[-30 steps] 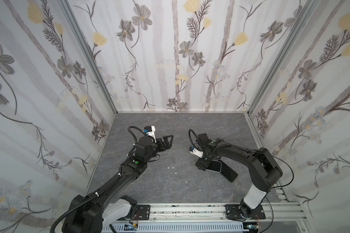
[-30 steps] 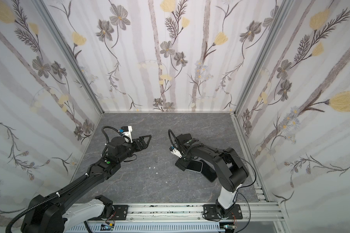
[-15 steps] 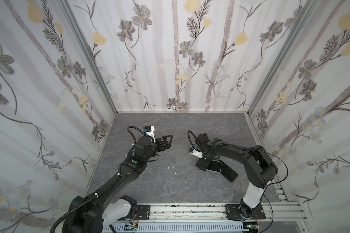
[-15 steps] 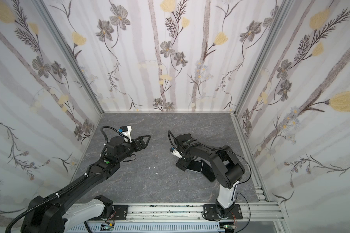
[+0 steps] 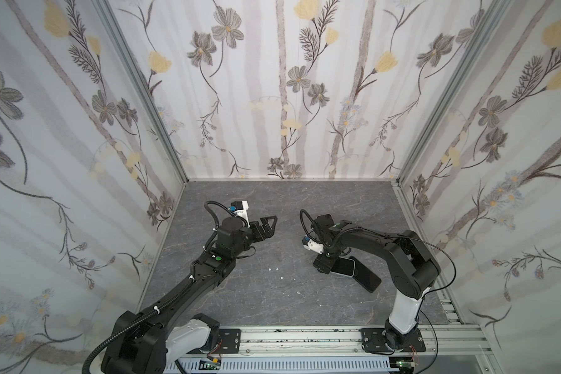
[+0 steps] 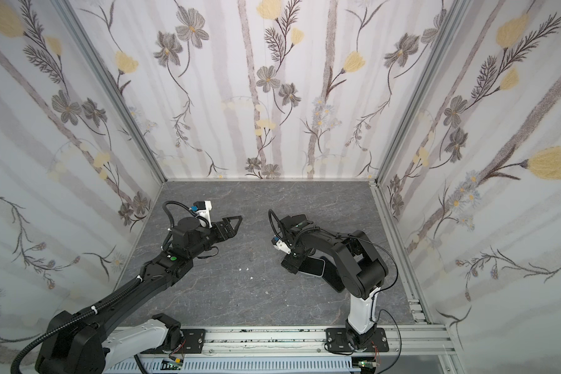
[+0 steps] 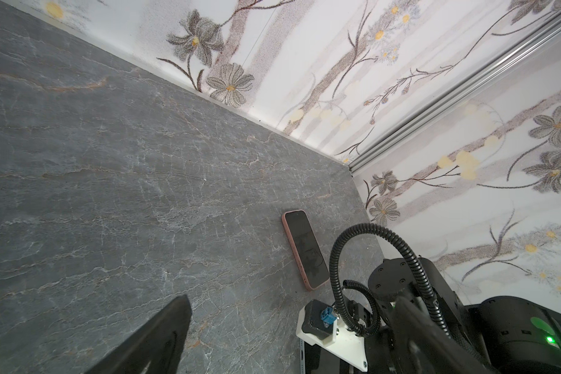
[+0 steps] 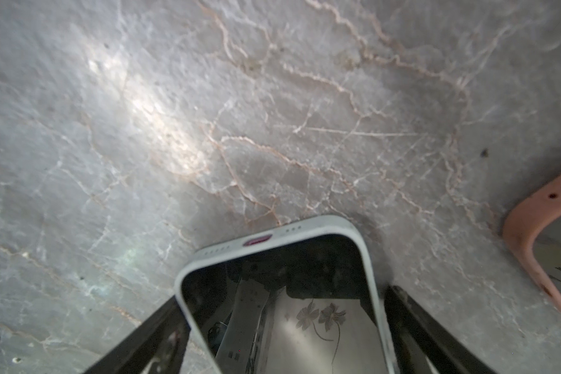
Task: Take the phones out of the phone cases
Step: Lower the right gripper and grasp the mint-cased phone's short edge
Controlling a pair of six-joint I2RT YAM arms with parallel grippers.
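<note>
1. Right wrist view: the pink case (image 8: 528,226) lies flat on the grey table (image 8: 208,113). In the left wrist view a dark face fills it, and I cannot tell whether that is a screen.
2. A phone in a light case lies screen up near the pink case, apart from it.
3. The right gripper (image 8: 282,293) straddles the phone, jaws wide along its long edges. Whether they press it cannot be told.
4. The left gripper (image 5: 272,226) hangs spread wide, well apart from both.

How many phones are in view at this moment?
2. A light-edged phone sits between the fingers of the right gripper. The second phone, in a pink case, lies flat on the table right beside it. The right arm covers some table, so another could be hidden.
</note>
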